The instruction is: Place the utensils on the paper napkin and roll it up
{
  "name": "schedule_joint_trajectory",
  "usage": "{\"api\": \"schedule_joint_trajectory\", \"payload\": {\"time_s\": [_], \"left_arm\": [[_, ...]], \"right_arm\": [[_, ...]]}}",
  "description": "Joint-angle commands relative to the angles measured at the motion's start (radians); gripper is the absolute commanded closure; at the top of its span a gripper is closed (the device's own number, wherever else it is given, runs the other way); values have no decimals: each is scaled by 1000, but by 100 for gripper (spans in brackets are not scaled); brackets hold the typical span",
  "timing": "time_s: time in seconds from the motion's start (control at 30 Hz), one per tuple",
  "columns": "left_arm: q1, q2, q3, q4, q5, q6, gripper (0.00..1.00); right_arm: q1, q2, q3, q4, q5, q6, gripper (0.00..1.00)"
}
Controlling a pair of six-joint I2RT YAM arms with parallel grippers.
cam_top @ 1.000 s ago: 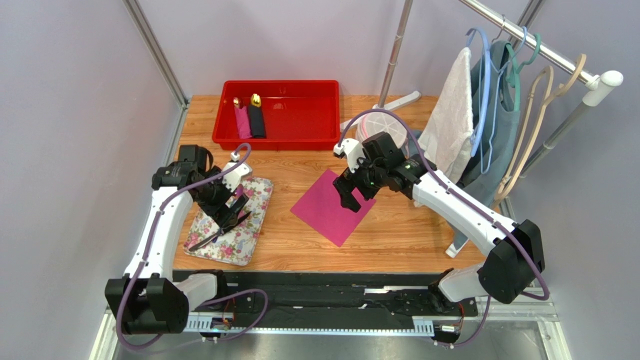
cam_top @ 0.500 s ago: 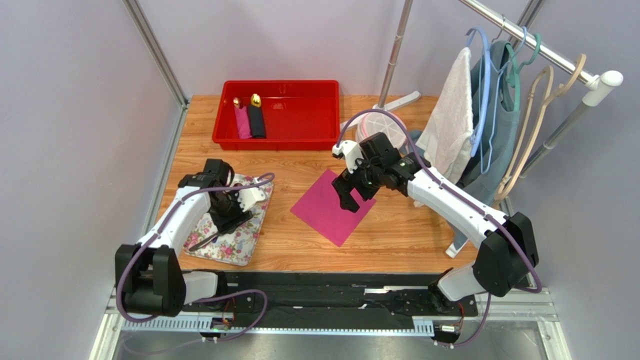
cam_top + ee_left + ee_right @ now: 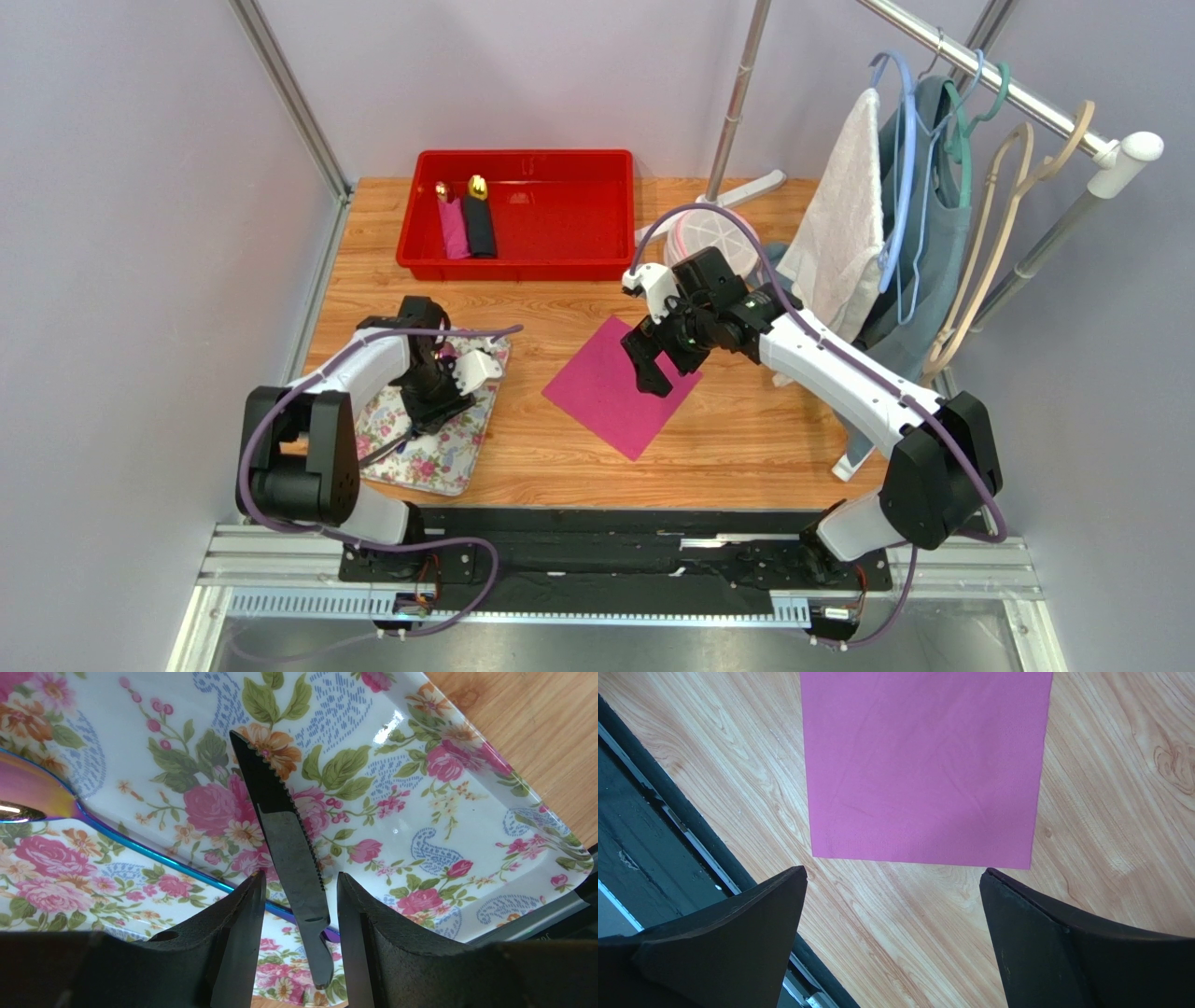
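The utensils lie on a floral-print tray [image 3: 460, 437] at the left. In the left wrist view a black serrated knife [image 3: 277, 822] lies across the blue-purple handle of a spoon [image 3: 144, 852]. My left gripper [image 3: 300, 878] is open and low over the tray, its fingers [image 3: 238, 917] either side of the knife with gaps on both sides. It also shows in the top view [image 3: 432, 403]. The magenta paper napkin [image 3: 606, 395] lies flat on the table middle. My right gripper [image 3: 650, 370] is open and empty above its far edge; the napkin [image 3: 927, 763] shows ahead of its fingers [image 3: 759, 917].
A red bin [image 3: 522, 266] at the back holds a pink and a black cutlery roll [image 3: 466, 221]. A clothes rack with hangers, a towel and a garment [image 3: 912, 210] stands at the right. A round white object [image 3: 697, 231] sits behind the right arm.
My left arm has folded in and its gripper has come down over the utensils on the floral tray. My right gripper has hardly moved.
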Motion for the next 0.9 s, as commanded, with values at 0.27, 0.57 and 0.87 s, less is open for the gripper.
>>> {"api": "schedule_joint_trajectory", "payload": {"time_s": [0.27,0.57,0.87], "left_arm": [[-16,50,3,40,7,-2,63],[-19,-18,101,-107,55,-74,99],[-19,-10,473,-390,300,-227,100]], "right_arm": [[-18,3,23,13,-16,15,0],[-22,17,42,13,-19,28,0],[-62,2,63,25,-102,64,0]]}}
